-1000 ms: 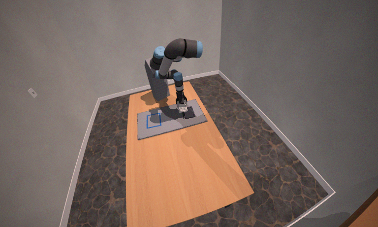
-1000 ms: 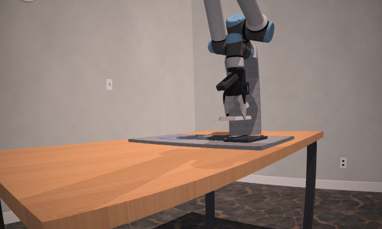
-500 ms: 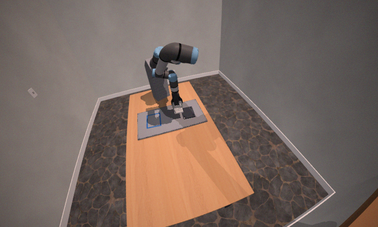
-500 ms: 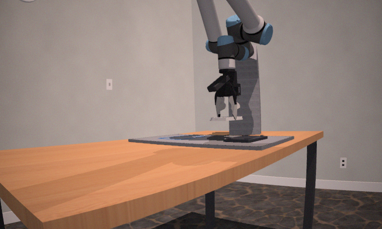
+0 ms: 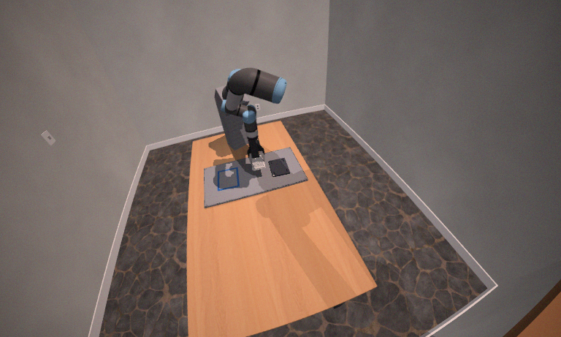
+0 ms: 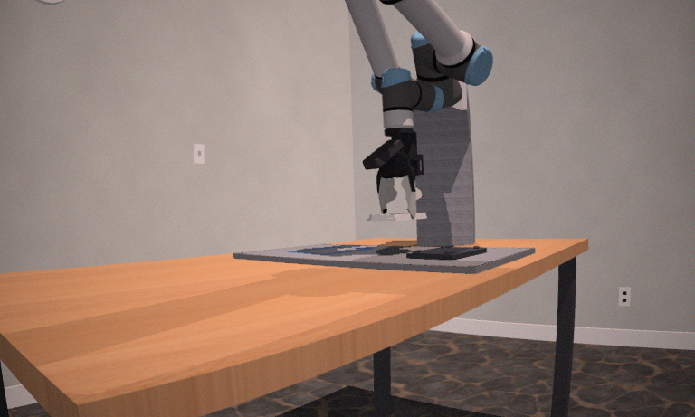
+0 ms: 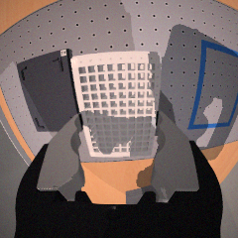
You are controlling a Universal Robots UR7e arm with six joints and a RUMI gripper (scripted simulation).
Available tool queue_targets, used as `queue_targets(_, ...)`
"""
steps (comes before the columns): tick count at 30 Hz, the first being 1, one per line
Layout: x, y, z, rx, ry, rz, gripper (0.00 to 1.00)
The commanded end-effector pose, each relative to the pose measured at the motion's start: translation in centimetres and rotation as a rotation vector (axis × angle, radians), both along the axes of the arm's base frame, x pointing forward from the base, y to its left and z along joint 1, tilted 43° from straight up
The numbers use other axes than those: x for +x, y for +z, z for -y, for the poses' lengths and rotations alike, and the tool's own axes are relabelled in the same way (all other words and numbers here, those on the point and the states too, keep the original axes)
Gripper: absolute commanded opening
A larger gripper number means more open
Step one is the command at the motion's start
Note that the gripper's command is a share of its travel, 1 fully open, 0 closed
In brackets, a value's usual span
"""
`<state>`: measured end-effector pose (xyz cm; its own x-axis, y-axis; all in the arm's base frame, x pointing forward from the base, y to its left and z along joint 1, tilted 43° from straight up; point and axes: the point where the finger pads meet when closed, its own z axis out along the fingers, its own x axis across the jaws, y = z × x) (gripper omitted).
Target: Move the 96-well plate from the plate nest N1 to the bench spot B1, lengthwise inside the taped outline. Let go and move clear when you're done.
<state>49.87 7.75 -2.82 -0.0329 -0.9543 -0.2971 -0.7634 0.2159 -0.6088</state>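
My gripper (image 6: 395, 208) is shut on the white 96-well plate (image 7: 116, 101) and holds it level in the air above the grey mat. The plate also shows in the top view (image 5: 258, 164) and in the exterior view (image 6: 395, 216), well above the mat. The dark plate nest N1 (image 5: 278, 167) lies on the mat's right part with no plate in it; the wrist view shows it to the left of the plate (image 7: 46, 89). The blue taped outline B1 (image 5: 228, 178) is on the mat's left part, at the right edge of the wrist view (image 7: 214, 89).
The grey perforated mat (image 5: 254, 176) lies across the far part of the orange table. The robot's grey pedestal (image 6: 444, 177) stands behind the mat. The table's edges are near the mat on both sides.
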Motion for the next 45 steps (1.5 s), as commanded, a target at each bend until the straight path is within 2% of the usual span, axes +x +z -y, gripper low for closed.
queue_targets(1, 0.0, -0.4, 1.4, 0.001, 0.002, 0.001, 0.00)
queue_targets(45, 0.0, -4.5, 13.4, 0.001, 0.002, 0.001, 0.00)
